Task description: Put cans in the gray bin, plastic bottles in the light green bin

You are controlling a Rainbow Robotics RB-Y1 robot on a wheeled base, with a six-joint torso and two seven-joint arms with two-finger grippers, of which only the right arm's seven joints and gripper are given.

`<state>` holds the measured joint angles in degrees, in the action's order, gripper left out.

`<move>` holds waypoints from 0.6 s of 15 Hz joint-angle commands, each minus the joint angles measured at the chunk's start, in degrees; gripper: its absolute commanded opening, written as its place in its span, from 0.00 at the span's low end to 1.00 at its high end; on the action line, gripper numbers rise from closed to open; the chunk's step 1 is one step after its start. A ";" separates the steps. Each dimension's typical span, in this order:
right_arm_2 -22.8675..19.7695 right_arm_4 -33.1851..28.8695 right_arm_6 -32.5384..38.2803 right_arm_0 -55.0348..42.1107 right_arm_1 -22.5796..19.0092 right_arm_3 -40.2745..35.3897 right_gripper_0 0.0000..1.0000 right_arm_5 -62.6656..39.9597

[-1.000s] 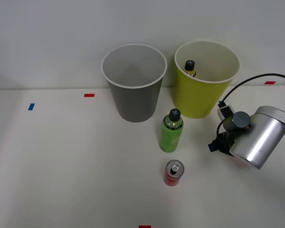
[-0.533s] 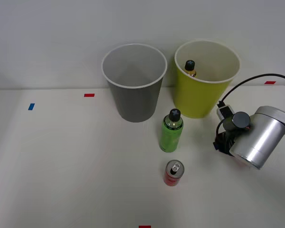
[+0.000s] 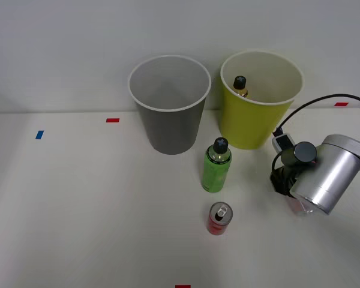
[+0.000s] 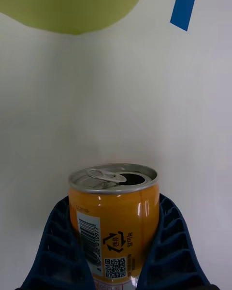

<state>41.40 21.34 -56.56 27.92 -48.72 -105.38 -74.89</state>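
- Now our right hand (image 4: 116, 266) grips an orange can (image 4: 114, 217) between its blue ribbed fingers (image 4: 58, 251), upright, open top showing.
- We see the light green bin (image 3: 252, 123) just beyond, a black-capped bottle (image 3: 240, 85) inside.
- Left of it stands the gray bin (image 3: 170, 114); the green bottle (image 3: 216, 168) and red can (image 3: 219, 218) stand on the surface (image 3: 78, 210).

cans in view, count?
2: a red can upright on the table in front of the green bottle, and an orange can between the right gripper's jaws.
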 commanded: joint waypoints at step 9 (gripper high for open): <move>-13.10 -3.94 1.01 -8.49 -0.15 -15.74 0.10 -10.80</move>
<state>32.47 17.35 -55.72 22.90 -48.78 -116.84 -83.42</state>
